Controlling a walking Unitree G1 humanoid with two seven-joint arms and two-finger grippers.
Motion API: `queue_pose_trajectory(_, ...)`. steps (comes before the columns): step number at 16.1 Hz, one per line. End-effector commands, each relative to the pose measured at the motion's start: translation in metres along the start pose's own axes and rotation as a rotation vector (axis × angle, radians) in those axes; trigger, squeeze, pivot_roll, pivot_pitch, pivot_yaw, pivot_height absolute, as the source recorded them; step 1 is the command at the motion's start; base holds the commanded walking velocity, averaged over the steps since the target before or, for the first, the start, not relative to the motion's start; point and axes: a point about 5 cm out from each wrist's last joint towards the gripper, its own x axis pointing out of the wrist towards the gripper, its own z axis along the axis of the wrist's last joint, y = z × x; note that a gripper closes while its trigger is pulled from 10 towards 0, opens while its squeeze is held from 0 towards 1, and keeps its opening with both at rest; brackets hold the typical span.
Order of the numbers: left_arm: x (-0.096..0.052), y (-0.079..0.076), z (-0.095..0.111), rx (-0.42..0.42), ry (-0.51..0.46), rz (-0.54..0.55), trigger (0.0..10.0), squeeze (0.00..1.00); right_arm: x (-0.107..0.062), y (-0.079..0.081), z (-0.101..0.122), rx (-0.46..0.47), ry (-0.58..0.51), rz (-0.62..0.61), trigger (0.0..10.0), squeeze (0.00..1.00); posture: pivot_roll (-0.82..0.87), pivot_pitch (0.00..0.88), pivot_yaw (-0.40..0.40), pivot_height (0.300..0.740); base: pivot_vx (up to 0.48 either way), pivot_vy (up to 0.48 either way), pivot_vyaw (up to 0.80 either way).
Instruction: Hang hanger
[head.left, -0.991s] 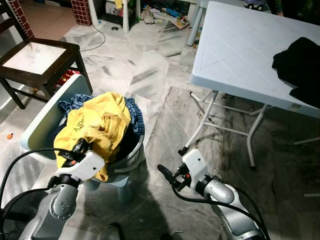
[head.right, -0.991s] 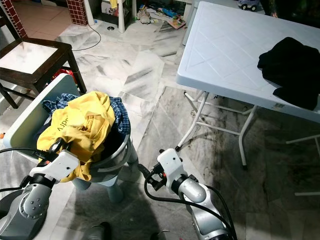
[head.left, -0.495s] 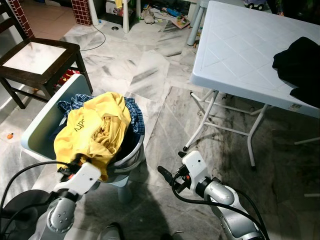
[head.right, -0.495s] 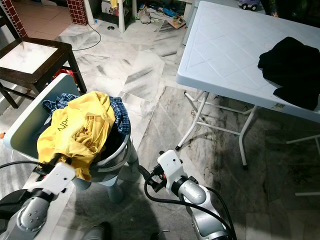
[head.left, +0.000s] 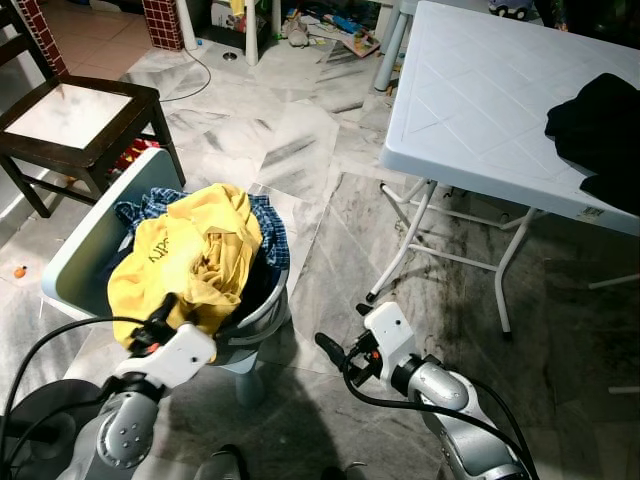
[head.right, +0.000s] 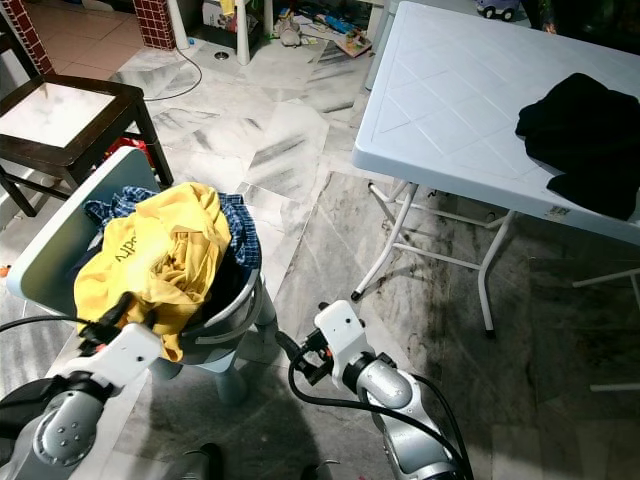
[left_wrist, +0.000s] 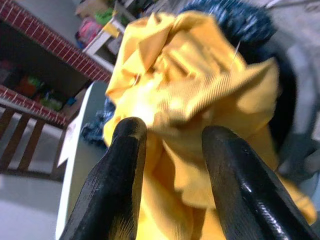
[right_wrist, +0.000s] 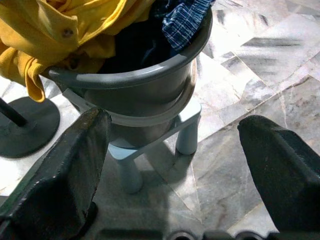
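A yellow shirt (head.left: 190, 250) is heaped on top of blue checked clothes in a grey laundry basket (head.left: 258, 318) on a small pale chair (right_wrist: 150, 145). My left gripper (head.left: 160, 318) is at the shirt's near hem, low on the basket's front left. In the left wrist view its fingers (left_wrist: 125, 165) stand open with the yellow cloth just beyond them and nothing gripped. My right gripper (head.left: 328, 346) hovers over the floor to the basket's right, open wide and pointing at the basket (right_wrist: 140, 85). A black garment (head.left: 600, 130) lies on the white table (head.left: 470, 100).
The white folding table stands to the right, its legs (head.left: 410, 240) close to my right arm. A dark wooden chair (head.left: 70, 115) is at the far left. The pale chair's backrest is behind the basket. A dark round stand base (right_wrist: 30, 125) sits on the floor by the pale chair.
My left gripper dropped back from the shirt's hem, then rose a little towards it again. The right arm has barely moved.
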Motion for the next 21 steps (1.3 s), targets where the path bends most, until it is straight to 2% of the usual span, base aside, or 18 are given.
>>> queue_pose_trajectory(1, -0.001, -0.008, 0.002, -0.015, 0.007, -0.063, 10.0, 0.00, -0.002, 0.000, -0.002, 0.001, 0.011, 0.001, 10.0, 0.00, -0.01, 0.173, -0.101, 0.740, 0.000, 0.000, 0.00)
queue_pose_trajectory(2, -0.002, -0.009, 0.002, -0.023, 0.013, -0.071, 10.0, 0.00, -0.002, 0.000, -0.002, 0.001, 0.011, 0.000, 10.0, 0.00, -0.01, 0.173, -0.098, 0.740, 0.000, 0.000, 0.00)
queue_pose_trajectory(3, -0.008, -0.016, -0.006, -0.028, 0.025, -0.112, 10.0, 0.00, -0.003, -0.001, -0.003, 0.002, 0.011, -0.006, 10.0, 0.00, -0.01, 0.172, -0.094, 0.740, 0.000, 0.000, 0.00)
queue_pose_trajectory(5, -0.014, -0.022, -0.009, -0.045, 0.031, -0.135, 10.0, 0.00, -0.003, -0.001, -0.003, 0.003, 0.011, -0.009, 10.0, 0.00, -0.01, 0.173, -0.092, 0.740, 0.000, 0.000, 0.00)
queue_pose_trajectory(6, -0.017, -0.025, -0.011, -0.086, 0.037, -0.145, 10.0, 1.00, -0.004, -0.001, -0.003, 0.005, 0.011, -0.011, 10.0, 0.00, -0.01, 0.172, -0.091, 0.740, 0.000, 0.000, 0.00)
queue_pose_trajectory(9, -0.013, -0.028, -0.015, -0.082, 0.051, -0.143, 10.0, 1.00, -0.003, 0.001, -0.004, 0.005, 0.013, -0.008, 10.0, 0.00, -0.01, 0.171, -0.093, 0.740, 0.000, 0.000, 0.00)
queue_pose_trajectory(10, -0.007, -0.027, -0.014, -0.082, 0.041, -0.129, 10.0, 0.03, -0.003, 0.000, -0.004, 0.004, 0.012, -0.007, 10.0, 0.00, -0.01, 0.168, -0.095, 0.740, 0.000, 0.000, 0.00)
queue_pose_trajectory(11, -0.003, -0.026, -0.012, -0.086, 0.031, -0.117, 10.0, 0.00, -0.002, 0.000, -0.003, 0.004, 0.012, -0.006, 10.0, 0.00, -0.01, 0.167, -0.096, 0.740, 0.000, 0.000, 0.00)
queue_pose_trajectory(15, 0.023, -0.020, 0.006, -0.113, -0.033, -0.081, 10.0, 0.00, 0.000, 0.001, -0.002, 0.002, 0.007, -0.002, 10.0, 0.00, -0.02, 0.163, -0.094, 0.740, 0.000, 0.000, 0.00)
queue_pose_trajectory(18, 0.032, -0.019, 0.010, -0.121, -0.033, -0.066, 10.0, 0.00, 0.000, 0.001, -0.002, 0.005, 0.005, -0.011, 10.0, 0.00, -0.03, 0.161, -0.087, 0.740, 0.000, 0.000, 0.00)
queue_pose_trajectory(21, 0.035, -0.014, 0.014, -0.130, -0.033, -0.035, 10.0, 0.00, -0.002, 0.001, -0.003, 0.008, 0.006, -0.019, 10.0, 0.00, -0.03, 0.161, -0.083, 0.740, 0.000, 0.000, 0.00)
